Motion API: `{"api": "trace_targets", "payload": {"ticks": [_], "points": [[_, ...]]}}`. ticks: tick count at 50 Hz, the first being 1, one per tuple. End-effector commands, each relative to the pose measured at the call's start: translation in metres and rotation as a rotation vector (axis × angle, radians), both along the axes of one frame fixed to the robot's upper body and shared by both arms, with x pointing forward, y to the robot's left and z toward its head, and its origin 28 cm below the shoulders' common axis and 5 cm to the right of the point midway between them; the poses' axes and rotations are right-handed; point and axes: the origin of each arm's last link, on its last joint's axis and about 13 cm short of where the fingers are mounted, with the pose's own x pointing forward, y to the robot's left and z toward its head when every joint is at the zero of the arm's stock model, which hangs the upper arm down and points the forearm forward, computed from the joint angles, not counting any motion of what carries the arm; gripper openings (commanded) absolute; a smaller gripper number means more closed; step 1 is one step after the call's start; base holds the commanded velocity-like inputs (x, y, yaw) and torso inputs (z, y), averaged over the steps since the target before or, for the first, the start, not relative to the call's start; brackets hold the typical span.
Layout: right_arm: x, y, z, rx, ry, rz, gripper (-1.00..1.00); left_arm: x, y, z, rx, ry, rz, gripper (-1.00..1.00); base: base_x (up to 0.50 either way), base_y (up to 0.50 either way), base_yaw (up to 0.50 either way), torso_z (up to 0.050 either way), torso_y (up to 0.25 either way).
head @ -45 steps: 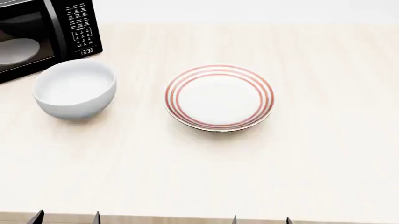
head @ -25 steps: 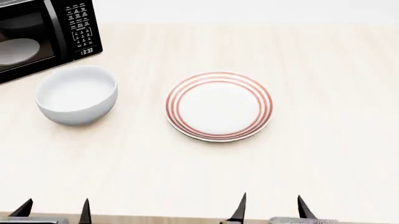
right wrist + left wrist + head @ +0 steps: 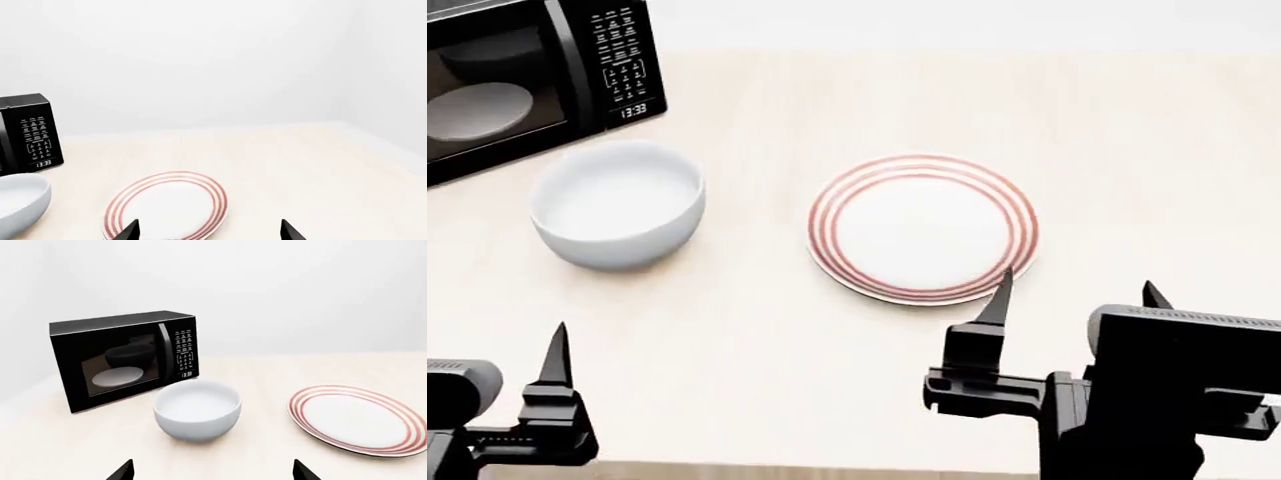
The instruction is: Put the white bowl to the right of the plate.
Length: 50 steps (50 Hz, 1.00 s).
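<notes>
The white bowl stands upright on the pale table, left of the plate, which is red-ringed and lies near the middle. A gap of bare table separates them. My left gripper is open and empty near the front left, short of the bowl; one of its fingers shows in the head view. My right gripper is also open and empty. Its left fingertip overlaps the plate's near right rim, and in the right wrist view the plate lies just ahead.
A black microwave with a pale dish inside stands at the back left, just behind the bowl. The table's front edge runs along the bottom of the head view. Bare table extends right of the plate.
Both arms have come up and forward into the head view, the right gripper reaching the plate's near rim. The bowl and plate sit slightly further right in the picture.
</notes>
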Motion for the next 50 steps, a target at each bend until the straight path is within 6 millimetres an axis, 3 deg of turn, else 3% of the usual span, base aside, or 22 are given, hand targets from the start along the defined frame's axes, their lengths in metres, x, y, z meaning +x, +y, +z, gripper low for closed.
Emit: {"api": "trace_targets", "payload": {"ticks": [1, 12, 14, 16, 40, 46, 50], "points": [[-0.006, -0.002, 0.017, 0.027, -0.015, 0.037, 1.00, -0.007, 0.001, 0.014, 0.014, -0.025, -0.005, 1.00, 0.04, 0.50, 0.00, 0.000, 0.000], [-0.004, 0.000, 0.014, 0.045, 0.030, 0.036, 1.00, -0.006, 0.003, 0.012, 0.002, -0.020, -0.004, 1.00, 0.02, 0.25, 0.00, 0.000, 0.000], [-0.010, 0.000, 0.013, 0.111, -0.058, 0.208, 1.00, -0.006, 0.003, 0.013, 0.001, -0.021, -0.003, 1.00, 0.13, 0.00, 0.00, 0.000, 0.000], [-0.010, 0.000, 0.012, 0.047, -0.064, 0.174, 1.00, -0.007, 0.003, 0.012, 0.003, -0.023, -0.003, 1.00, 0.50, 0.00, 0.00, 0.000, 0.000], [-0.010, -0.005, 0.023, 0.055, -0.062, 0.120, 1.00, -0.008, 0.005, 0.020, -0.007, -0.038, 0.000, 1.00, 0.50, 0.00, 0.00, 0.000, 0.000], [-0.012, 0.002, 0.032, -0.081, -0.011, 0.032, 1.00, -0.005, 0.007, 0.030, -0.012, -0.051, 0.018, 1.00, 0.14, 0.00, 0.00, 0.000, 0.003], [-0.019, 0.001, 0.035, -0.032, -0.098, 0.137, 1.00, -0.003, 0.007, 0.029, -0.013, -0.052, 0.031, 1.00, 0.04, 0.07, 0.00, 0.000, 0.000]]}}
